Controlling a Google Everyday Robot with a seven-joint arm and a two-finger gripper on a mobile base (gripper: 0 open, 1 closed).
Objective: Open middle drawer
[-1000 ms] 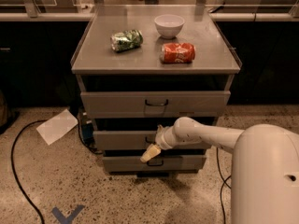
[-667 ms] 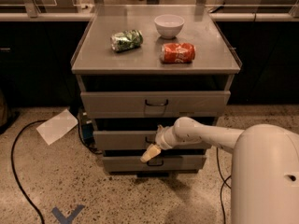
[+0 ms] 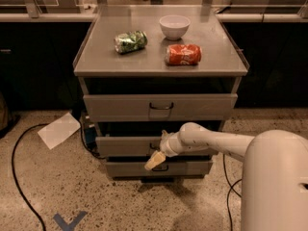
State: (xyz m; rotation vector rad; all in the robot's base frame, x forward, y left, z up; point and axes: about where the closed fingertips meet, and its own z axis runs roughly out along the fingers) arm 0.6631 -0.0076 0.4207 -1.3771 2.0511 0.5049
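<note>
Camera view: the gripper (image 3: 155, 160) hangs low before the middle drawer (image 3: 122, 147), whose front centre lies just above it. The gripper is open. The grip should seat squarely on the centre pull, and the pull should then run straight outward, clear of the lowest drawer (image 3: 130, 169).

the gripper (image 3: 155, 160), just in front of the middle drawer (image 3: 122, 146), hides most of its handle; right of that drawer, the robot's body (image 3: 274, 182) is cut off.
</note>
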